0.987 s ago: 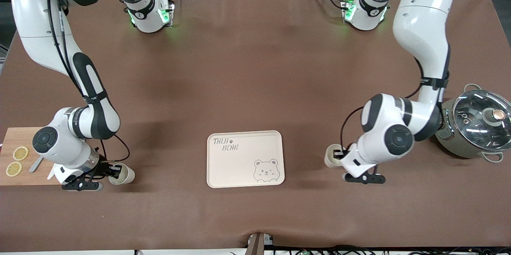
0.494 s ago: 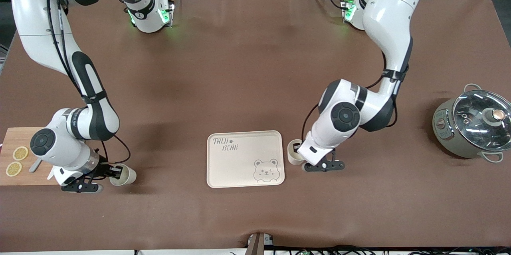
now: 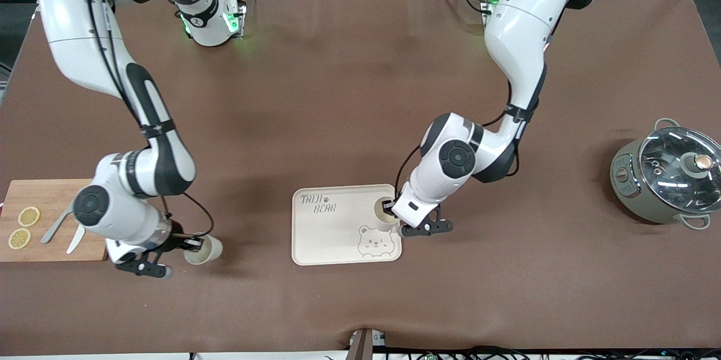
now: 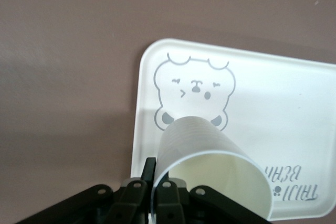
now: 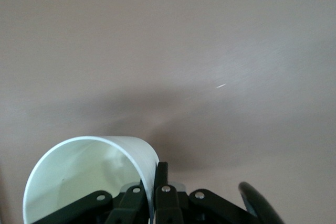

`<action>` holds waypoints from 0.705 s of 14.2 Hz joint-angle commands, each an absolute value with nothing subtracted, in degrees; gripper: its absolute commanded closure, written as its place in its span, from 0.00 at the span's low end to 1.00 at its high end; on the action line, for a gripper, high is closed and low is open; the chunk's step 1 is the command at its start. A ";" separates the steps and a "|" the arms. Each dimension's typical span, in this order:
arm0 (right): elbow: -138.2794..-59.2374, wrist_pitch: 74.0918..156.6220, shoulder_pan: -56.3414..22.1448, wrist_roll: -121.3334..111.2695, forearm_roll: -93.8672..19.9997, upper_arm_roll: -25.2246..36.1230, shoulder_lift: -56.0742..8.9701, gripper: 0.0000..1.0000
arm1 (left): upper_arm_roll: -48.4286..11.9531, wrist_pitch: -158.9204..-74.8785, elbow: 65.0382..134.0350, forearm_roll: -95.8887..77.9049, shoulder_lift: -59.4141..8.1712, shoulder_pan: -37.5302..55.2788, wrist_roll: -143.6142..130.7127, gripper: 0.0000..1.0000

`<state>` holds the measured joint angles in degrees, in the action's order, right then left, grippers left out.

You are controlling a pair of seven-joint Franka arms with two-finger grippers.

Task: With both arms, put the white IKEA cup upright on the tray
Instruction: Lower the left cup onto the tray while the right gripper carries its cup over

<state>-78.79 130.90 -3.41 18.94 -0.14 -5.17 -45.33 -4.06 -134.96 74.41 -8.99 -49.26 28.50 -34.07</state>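
Note:
My left gripper [image 3: 388, 206] is shut on the rim wall of a white cup [image 3: 383, 214], mouth up, over the cream tray [image 3: 326, 236] at its left-arm end, just above the bear-face drawing. In the left wrist view the left gripper [image 4: 156, 170] pinches that cup [image 4: 210, 166] above the tray [image 4: 294, 103]. I cannot tell whether the cup touches the tray. My right gripper [image 3: 194, 244] is shut on the rim of a second white cup [image 3: 204, 250], over bare table between the cutting board and the tray. In the right wrist view the right gripper [image 5: 156, 174] holds this cup [image 5: 89, 177].
A wooden cutting board [image 3: 50, 202] with two lemon slices [image 3: 28, 216] and grey utensils [image 3: 56, 225] lies at the right arm's end. A grey-green pot with a glass lid [image 3: 670, 174] stands at the left arm's end.
My left arm has carried its cup from between the pot and the tray to over the tray. My right arm has moved its cup away from the cutting board, toward the tray.

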 commanded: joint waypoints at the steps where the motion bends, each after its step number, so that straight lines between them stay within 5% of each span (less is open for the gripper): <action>1: -78.49 130.08 -7.37 26.69 0.26 -4.66 -45.00 1.00 | -3.52 -135.62 73.48 -10.11 -51.59 28.74 -34.80 1.00; 10: -76.73 130.34 -18.89 46.92 0.53 -4.22 -45.61 1.00 | -3.52 -135.53 73.65 -10.11 -53.09 29.09 -36.29 1.00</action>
